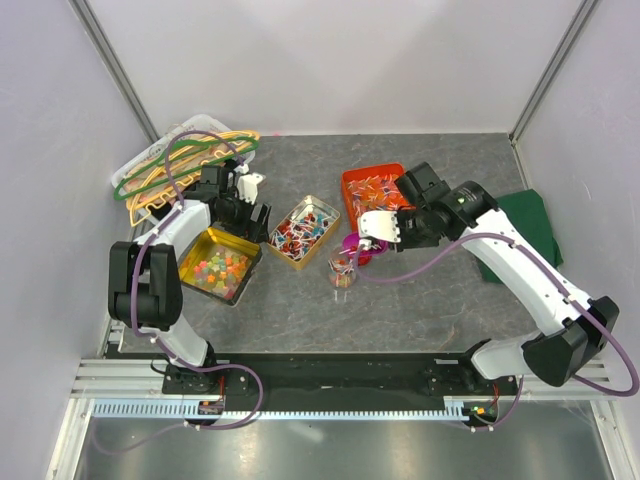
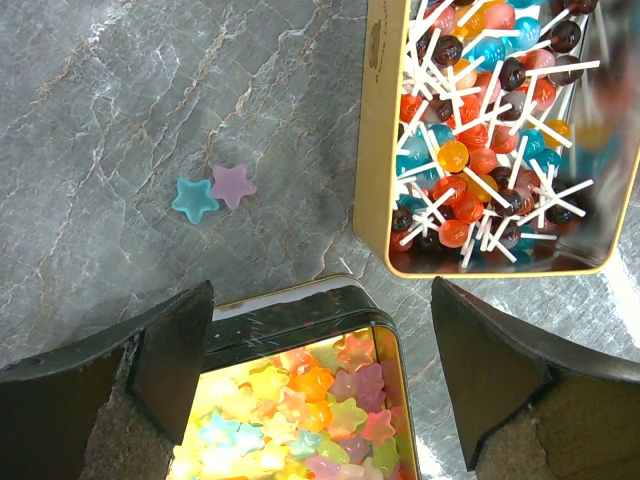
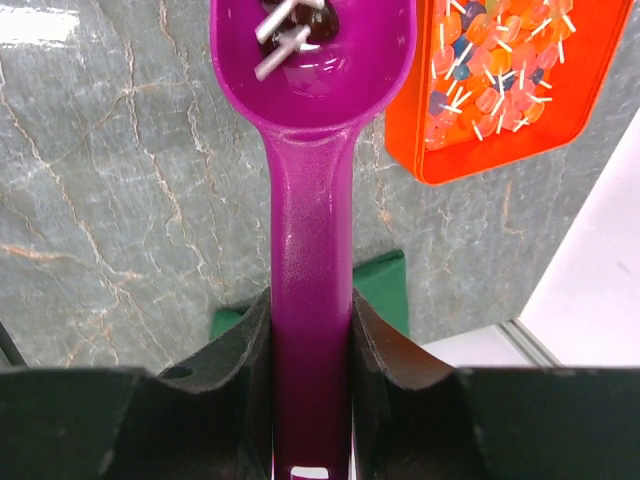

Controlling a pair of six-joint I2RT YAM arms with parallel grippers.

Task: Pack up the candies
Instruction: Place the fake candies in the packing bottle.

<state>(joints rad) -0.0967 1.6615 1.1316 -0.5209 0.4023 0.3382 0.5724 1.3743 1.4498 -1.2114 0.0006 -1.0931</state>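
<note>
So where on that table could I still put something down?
Bare table runs along the near side, between the star-candy tin, the lollipop tin and the arm bases. Another lies at the back, between the pile of hangers and the orange tray. Both tins, the purple scoop and the tray crowd the middle.

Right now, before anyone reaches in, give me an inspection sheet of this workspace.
Surface: grey marbled tabletop; two stray star candies, blue and pink, touching.
Job's things: pastel star candies in one gold tin; lollipops in a second gold tin; stick candies in an orange tray.
Clutter: coloured hangers in a clear bin; green cloth.
Grippers: left gripper open above the star tin's corner; right gripper shut on a purple plastic scoop carrying stick candies.
Cables: purple cables run along both arms.
Surroundings: pale enclosure walls.
</note>
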